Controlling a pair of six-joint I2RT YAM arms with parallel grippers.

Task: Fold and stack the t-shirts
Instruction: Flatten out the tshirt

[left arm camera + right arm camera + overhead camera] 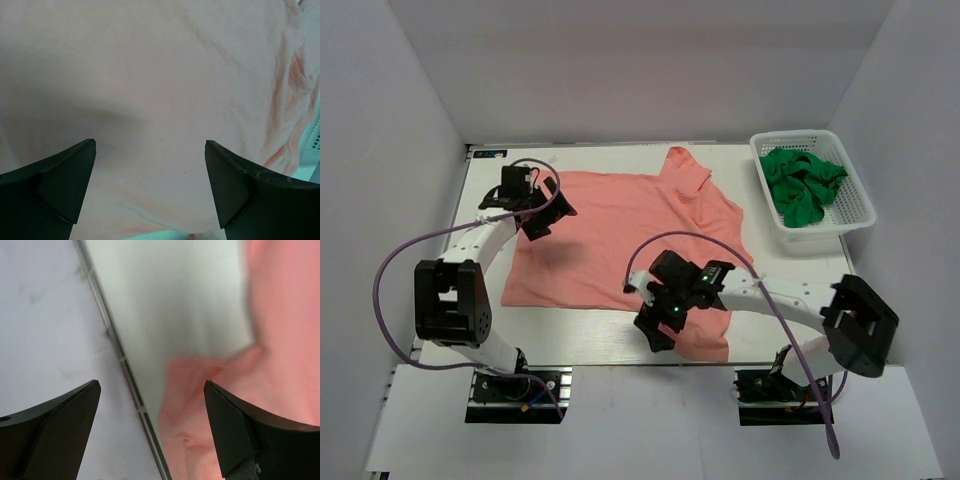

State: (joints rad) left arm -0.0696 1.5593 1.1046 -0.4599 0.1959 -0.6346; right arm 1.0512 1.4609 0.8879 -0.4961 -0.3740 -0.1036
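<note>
A salmon-pink t-shirt (pixel 620 235) lies spread flat across the middle of the table, with one sleeve reaching the near edge. My left gripper (pixel 550 215) hovers open just above its left part. In the left wrist view the pink cloth (pixel 160 90) fills the frame behind the wide-apart fingers of the gripper (pixel 150 165). My right gripper (pixel 648 315) is open over the shirt's near hem. In the right wrist view a folded pink corner (pixel 200 405) lies between the fingers of the gripper (pixel 152 407), closer to the right one. A green t-shirt (pixel 803 185) sits crumpled in the basket.
A white lattice basket (pixel 817 228) stands at the table's back right. The table's near edge (pixel 125 370) runs diagonally through the right wrist view, just left of the pink corner. White walls enclose the table on three sides.
</note>
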